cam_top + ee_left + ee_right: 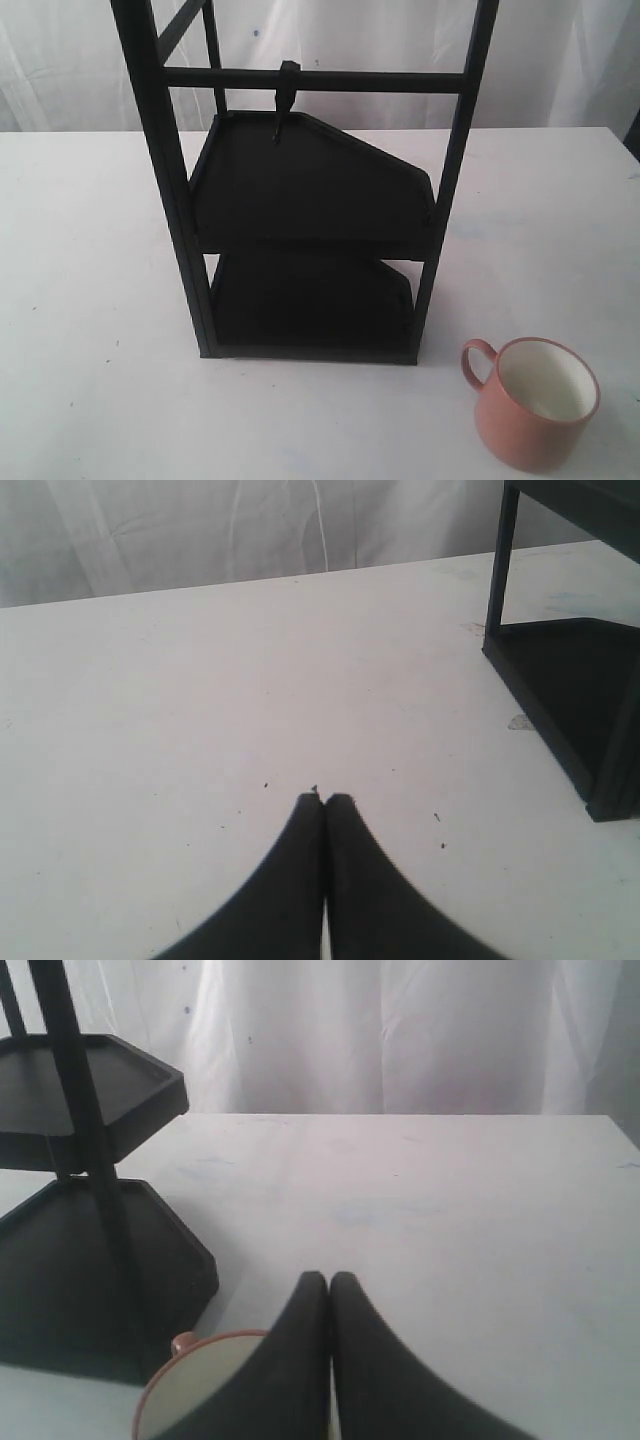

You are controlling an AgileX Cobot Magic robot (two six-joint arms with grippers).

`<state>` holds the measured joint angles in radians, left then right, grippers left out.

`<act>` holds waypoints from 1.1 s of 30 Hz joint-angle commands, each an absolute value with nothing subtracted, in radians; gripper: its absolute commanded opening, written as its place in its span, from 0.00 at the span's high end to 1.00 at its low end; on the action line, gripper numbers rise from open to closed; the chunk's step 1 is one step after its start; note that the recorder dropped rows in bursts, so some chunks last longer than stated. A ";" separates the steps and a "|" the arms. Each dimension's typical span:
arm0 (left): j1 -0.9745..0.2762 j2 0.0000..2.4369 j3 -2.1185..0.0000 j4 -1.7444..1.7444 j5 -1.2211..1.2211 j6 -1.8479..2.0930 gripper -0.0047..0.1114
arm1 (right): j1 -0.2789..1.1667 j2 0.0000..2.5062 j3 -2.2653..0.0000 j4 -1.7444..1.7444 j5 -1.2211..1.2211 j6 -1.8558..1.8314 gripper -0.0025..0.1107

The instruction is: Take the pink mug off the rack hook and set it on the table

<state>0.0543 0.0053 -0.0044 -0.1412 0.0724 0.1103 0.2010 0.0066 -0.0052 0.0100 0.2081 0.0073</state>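
The pink mug (535,405) stands upright on the white table (90,300), right of the rack's base, its handle toward the rack. The black rack (310,210) stands mid-table, and its small hook (285,95) hangs bare from the top crossbar. No gripper shows in the exterior view. In the right wrist view my right gripper (329,1282) is shut with nothing between its fingers, hovering over the mug (205,1385), whose rim shows beside it. My left gripper (324,802) is shut and empty above the bare table (200,700).
The rack's two black tray shelves (320,190) jut toward the right. Its lower shelf (90,1260) lies close to the mug. A rack post and base corner (560,680) stand beside the left gripper. A white curtain (330,30) hangs behind the table.
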 commanded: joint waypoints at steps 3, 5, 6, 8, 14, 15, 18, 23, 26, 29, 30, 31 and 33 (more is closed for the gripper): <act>0.048 0.000 0.000 -0.146 0.075 0.109 0.96 | 0.131 0.000 0.000 0.006 0.201 0.000 0.98; 0.048 0.000 0.000 -0.146 0.075 0.109 0.96 | 0.127 0.000 0.000 0.006 0.201 0.000 0.98; 0.048 0.000 0.000 -0.146 0.075 0.109 0.96 | 0.127 0.000 0.000 0.006 0.201 0.000 0.98; 0.048 0.000 0.000 -0.146 0.075 0.109 0.96 | 0.127 0.000 0.000 0.006 0.201 0.000 0.98; 0.048 0.000 0.000 -0.146 0.075 0.109 0.96 | 0.127 0.000 0.000 0.006 0.201 0.000 0.98; 0.048 0.000 0.000 -0.146 0.075 0.109 0.96 | 0.127 0.000 0.000 0.006 0.201 0.000 0.98; 0.048 0.000 0.000 -0.146 0.075 0.109 0.96 | 0.127 0.000 0.000 0.006 0.201 0.000 0.98; 0.048 0.000 0.000 -0.146 0.075 0.109 0.96 | 0.127 0.000 0.000 0.006 0.201 0.000 0.98; 0.048 0.000 0.000 -0.146 0.075 0.109 0.96 | 0.127 0.000 0.000 0.006 0.201 0.000 0.98; 0.048 0.000 0.000 -0.146 0.075 0.109 0.96 | 0.127 0.000 0.000 0.006 0.201 0.000 0.98; 0.048 0.000 0.000 -0.146 0.075 0.109 0.96 | 0.127 0.000 0.000 0.006 0.201 0.000 0.98; 0.048 0.000 0.000 -0.146 0.075 0.109 0.96 | 0.127 0.000 0.000 0.006 0.201 0.012 0.98; 0.048 0.000 0.000 -0.146 0.075 0.109 0.96 | 0.127 0.000 0.000 0.006 0.201 0.021 0.98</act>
